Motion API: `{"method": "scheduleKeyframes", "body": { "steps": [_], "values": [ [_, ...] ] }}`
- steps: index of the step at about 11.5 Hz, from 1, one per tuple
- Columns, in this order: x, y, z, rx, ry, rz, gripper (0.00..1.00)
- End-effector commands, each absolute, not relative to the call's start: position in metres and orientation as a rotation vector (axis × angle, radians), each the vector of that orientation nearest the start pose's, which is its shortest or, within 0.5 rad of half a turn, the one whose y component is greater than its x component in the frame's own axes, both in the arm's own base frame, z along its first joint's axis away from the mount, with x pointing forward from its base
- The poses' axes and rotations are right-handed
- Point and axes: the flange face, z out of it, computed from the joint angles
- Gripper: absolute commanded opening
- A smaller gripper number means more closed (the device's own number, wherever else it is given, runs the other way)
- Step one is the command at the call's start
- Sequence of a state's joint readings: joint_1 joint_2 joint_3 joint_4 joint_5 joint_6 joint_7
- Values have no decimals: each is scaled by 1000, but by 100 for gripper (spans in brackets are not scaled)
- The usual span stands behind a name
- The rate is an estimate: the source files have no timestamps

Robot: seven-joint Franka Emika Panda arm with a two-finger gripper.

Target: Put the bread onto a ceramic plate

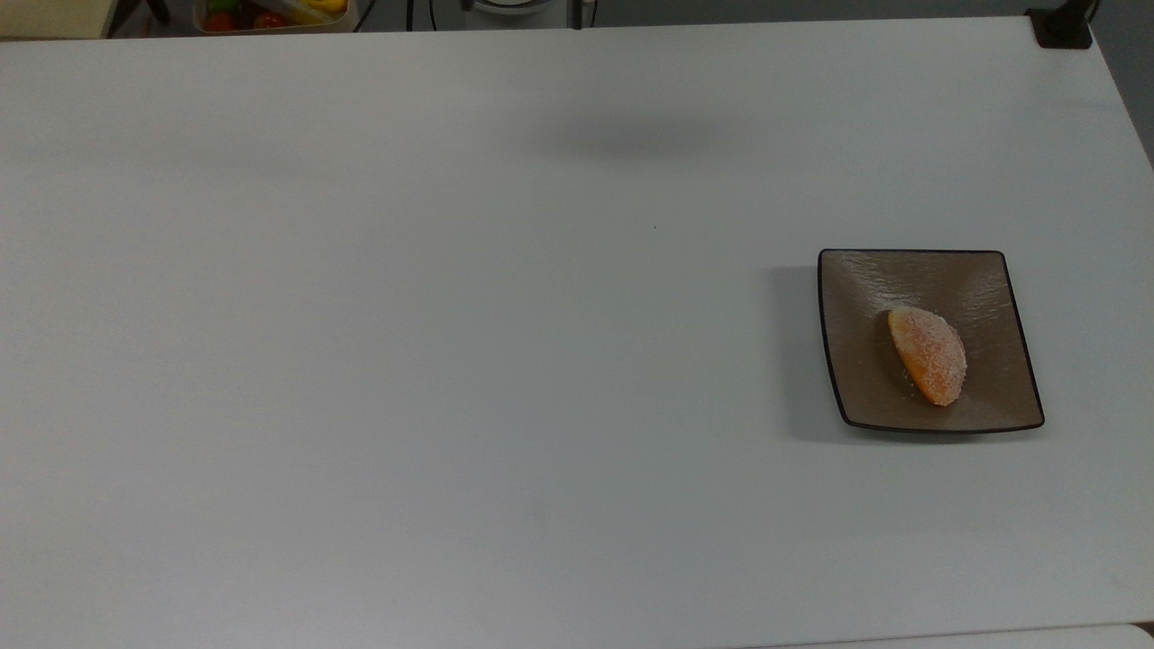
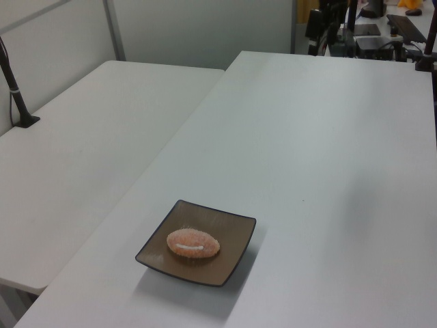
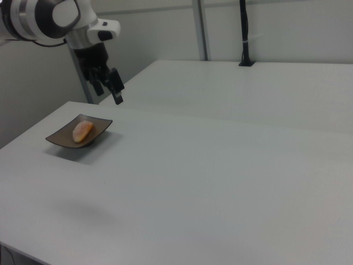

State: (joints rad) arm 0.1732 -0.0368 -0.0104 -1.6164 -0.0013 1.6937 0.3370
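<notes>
Bread [image 1: 928, 355] sits on the ceramic plate [image 1: 856, 297] near my table [image 1: 451, 361] edge; gripper [image 3: 108, 85] hangs raised beside it, spread open; a low swing could knock the plate off

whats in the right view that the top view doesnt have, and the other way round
Right view: the robot arm with its open end effector raised clear of the plate, a second white table behind, and a black pole standing on it.
Top view: a tray of colourful food and a black clamp at the far table edge.
Both: the bread lying on the brown plate on the white table.
</notes>
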Motion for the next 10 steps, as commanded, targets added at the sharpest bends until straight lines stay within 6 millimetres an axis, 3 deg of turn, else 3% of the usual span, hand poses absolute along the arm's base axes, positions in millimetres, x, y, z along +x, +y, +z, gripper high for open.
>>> {"method": "scheduleKeyframes", "body": {
  "steps": [1, 4, 10],
  "values": [
    [541, 65, 623, -3104, 118, -152, 100],
    [546, 58, 613, -3085, -266, -190, 100],
    [549, 59, 611, -3078, -315, -212, 100]
  ]
}}
